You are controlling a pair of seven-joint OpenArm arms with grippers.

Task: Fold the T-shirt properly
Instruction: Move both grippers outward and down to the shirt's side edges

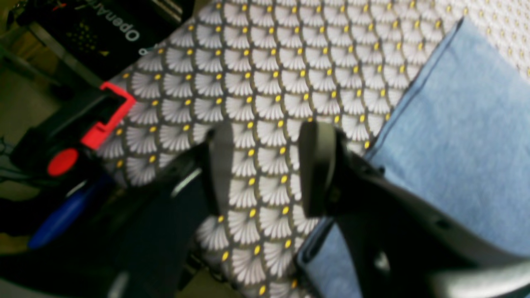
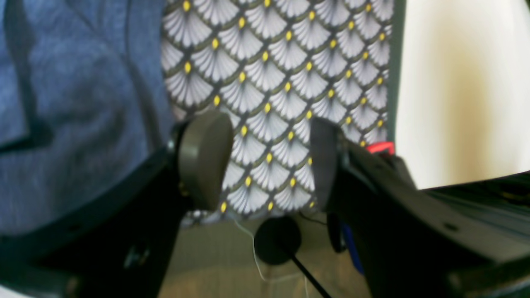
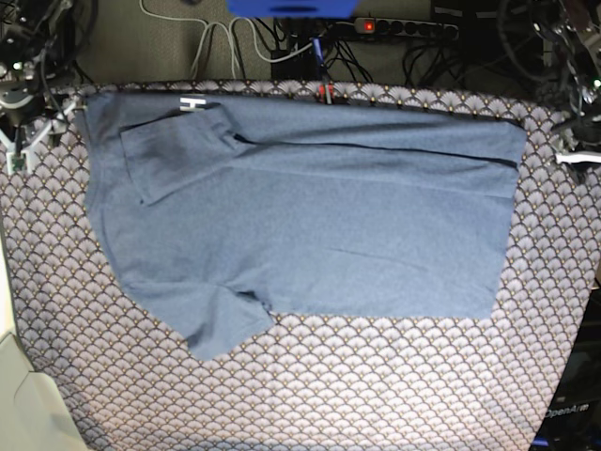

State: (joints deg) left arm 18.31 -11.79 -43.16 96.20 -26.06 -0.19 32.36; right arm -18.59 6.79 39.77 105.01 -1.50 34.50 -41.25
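The heathered slate-blue short-sleeved cotton T-shirt (image 3: 319, 211) lies spread across the far half of the table (image 3: 376, 385), which wears a grey cover of white scallop fans with yellow dots. In the base view its far long edge is folded over along a dark seam, one sleeve is doubled onto the body at the far left with a scrap of white lettering (image 3: 192, 103) showing beside it, and the other sleeve pokes out toward the near left. The left gripper (image 1: 265, 167) hangs over bare cover just beside the shirt's edge, its jaws spread apart with nothing between them. The right gripper (image 2: 269, 159) likewise sits beside the cloth near the table's edge, jaws parted and empty. Cables and a black power strip (image 3: 394, 28) lie beyond the table.
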